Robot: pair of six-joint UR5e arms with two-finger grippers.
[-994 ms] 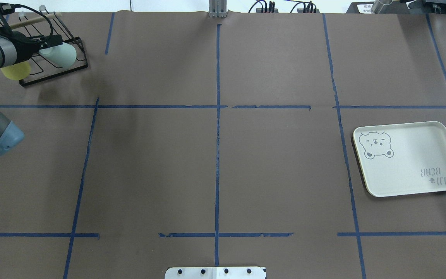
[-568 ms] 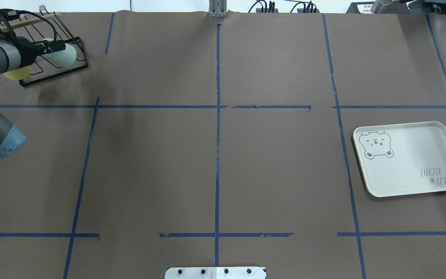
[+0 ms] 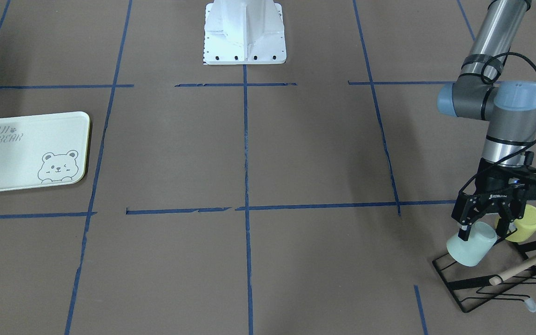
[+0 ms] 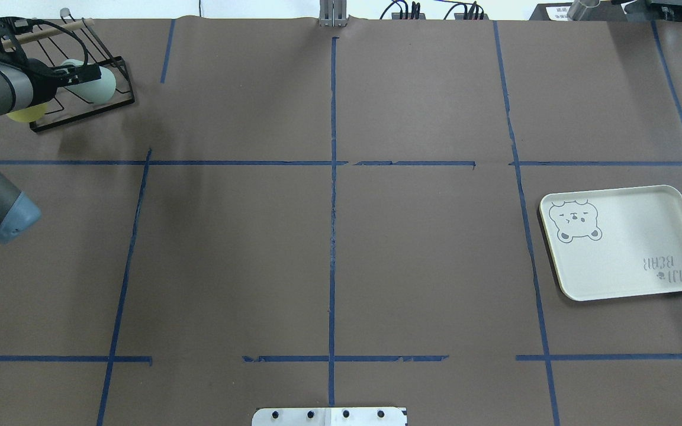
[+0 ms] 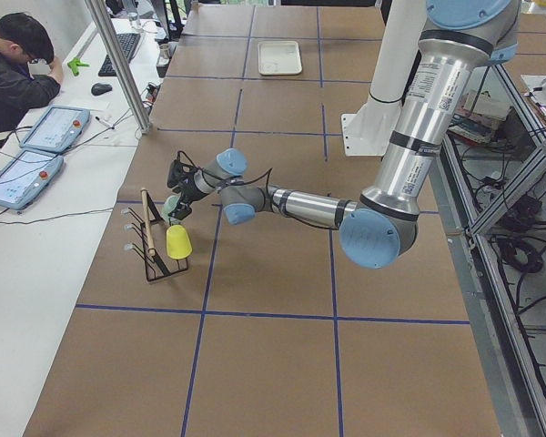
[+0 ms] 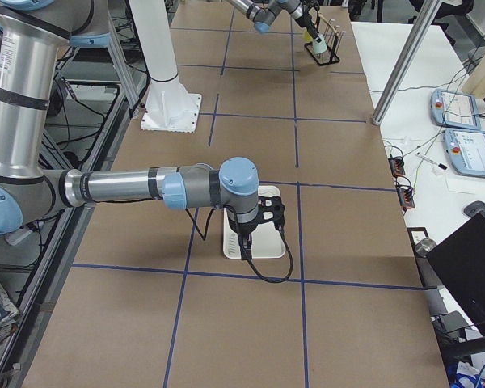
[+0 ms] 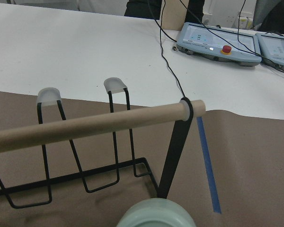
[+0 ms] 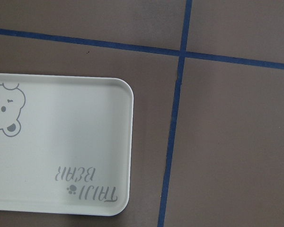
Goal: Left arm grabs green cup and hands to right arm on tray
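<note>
The left gripper [image 3: 485, 229] straddles the pale mint-green plastic tumbler [image 3: 470, 247], which sits tilted on the black wire rack [image 3: 482, 283]; the left gripper's fingers are open, though whether the right gripper's are clenched cannot be told, so the lift, the hand-over and the placing all seem left, while the right gripper [image 6: 255, 225] hovers over the cream bear-printed tray [image 3: 16, 160].

Brown paper [image 4: 424, 248] gridded with blue tape [image 4: 333, 236] covers the table. On the far side stands a white bench [image 5: 36, 273] with control pendants [image 5: 53, 127], a keyboard [image 5: 126, 45] and a mouse [image 5: 101, 88]; a dark-haired man [image 5: 14, 68] sits there.

Left hand [image 4: 87, 73] at green cup [image 4: 106, 89]
</note>
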